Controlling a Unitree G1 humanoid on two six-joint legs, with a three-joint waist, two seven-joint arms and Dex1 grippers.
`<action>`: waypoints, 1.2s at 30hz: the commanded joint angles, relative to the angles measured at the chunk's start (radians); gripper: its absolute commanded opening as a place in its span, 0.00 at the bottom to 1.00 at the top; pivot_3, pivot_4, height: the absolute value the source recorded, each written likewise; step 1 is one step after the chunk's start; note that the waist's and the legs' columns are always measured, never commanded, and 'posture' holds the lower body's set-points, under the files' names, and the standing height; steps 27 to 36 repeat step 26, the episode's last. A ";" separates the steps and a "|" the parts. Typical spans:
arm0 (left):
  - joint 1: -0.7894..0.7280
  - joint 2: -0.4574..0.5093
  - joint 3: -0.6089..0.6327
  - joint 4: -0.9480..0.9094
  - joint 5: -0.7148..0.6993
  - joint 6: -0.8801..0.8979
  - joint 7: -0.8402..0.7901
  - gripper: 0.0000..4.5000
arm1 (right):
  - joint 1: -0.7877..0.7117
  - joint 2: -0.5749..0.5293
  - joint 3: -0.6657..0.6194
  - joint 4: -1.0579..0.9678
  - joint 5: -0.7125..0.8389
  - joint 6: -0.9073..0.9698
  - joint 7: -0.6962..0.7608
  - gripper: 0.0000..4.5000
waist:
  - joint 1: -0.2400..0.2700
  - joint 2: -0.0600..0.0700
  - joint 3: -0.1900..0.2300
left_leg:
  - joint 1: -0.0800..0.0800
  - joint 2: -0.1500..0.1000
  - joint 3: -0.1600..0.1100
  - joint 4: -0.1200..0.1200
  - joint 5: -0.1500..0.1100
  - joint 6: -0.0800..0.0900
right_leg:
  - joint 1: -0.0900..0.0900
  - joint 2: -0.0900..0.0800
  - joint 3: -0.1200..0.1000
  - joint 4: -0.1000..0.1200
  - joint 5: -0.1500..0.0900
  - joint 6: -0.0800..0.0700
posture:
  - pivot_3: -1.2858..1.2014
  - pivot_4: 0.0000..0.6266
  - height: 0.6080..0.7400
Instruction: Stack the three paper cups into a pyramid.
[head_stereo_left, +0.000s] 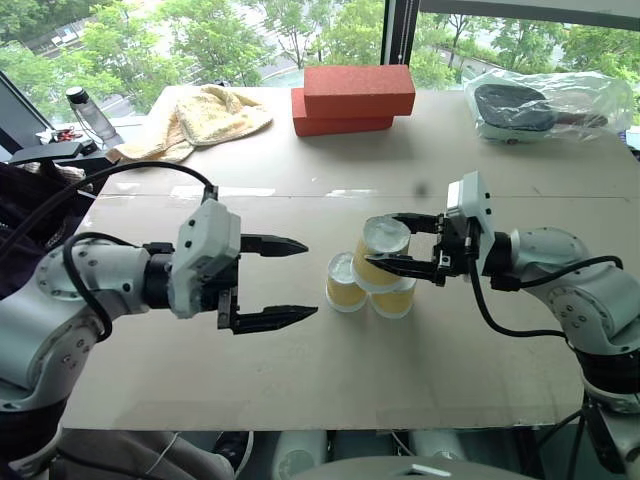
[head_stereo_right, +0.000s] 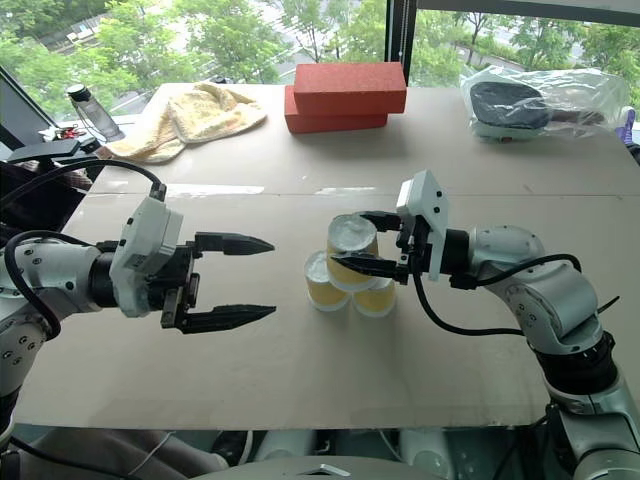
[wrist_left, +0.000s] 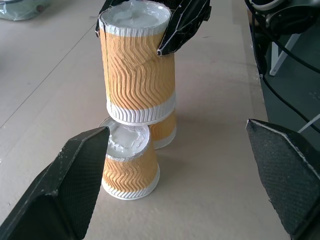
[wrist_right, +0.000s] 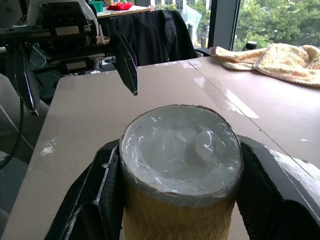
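The last step was in hand: the right gripper was opening around the top cup, which sat upside down on the two bottom cups, straddling both. The left gripper, jaws wide and empty, hung near the bottom cups. Next, the clamp probably needed to keep loosening gently, without nudging the pyramid.

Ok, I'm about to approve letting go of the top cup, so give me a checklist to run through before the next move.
1. Right gripper opening around the top cup: ok.
2. Two base cups upside down, side by side on the table: ok.
3. Top cup upside down over both base cups: ok.
4. Top cup resting fully on both bases: cannot tell.
5. Left gripper open, apart from the cups: ok.
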 joint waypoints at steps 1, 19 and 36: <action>-0.012 0.015 0.010 -0.007 -0.011 -0.006 0.005 1.00 | -0.002 0.008 -0.009 -0.019 -0.004 -0.030 0.010 0.76 | 0.000 0.000 0.000 | 0.000 0.000 0.000 0.000 0.000 0.000 | 0.000 0.000 0.000 0.000 0.000 0.000 | 0.52 0.24 0.93; 0.308 -0.217 -0.018 0.043 0.229 -0.201 0.201 1.00 | 0.548 -0.160 -0.356 0.057 -0.037 -0.302 0.250 0.99 | 0.002 -0.002 0.000 | 0.003 0.000 -0.001 -0.002 -0.003 0.004 | 0.005 -0.001 0.001 -0.002 0.000 0.000 | 0.52 0.24 0.93; 0.415 -0.343 -0.108 0.195 0.439 -0.439 0.264 1.00 | 0.582 -0.032 -0.322 0.399 -0.197 -0.610 0.270 0.99 | -0.004 -0.003 0.000 | 0.006 0.000 0.002 0.000 -0.003 0.004 | 0.005 0.000 0.003 -0.001 0.000 0.000 | 0.52 0.24 0.93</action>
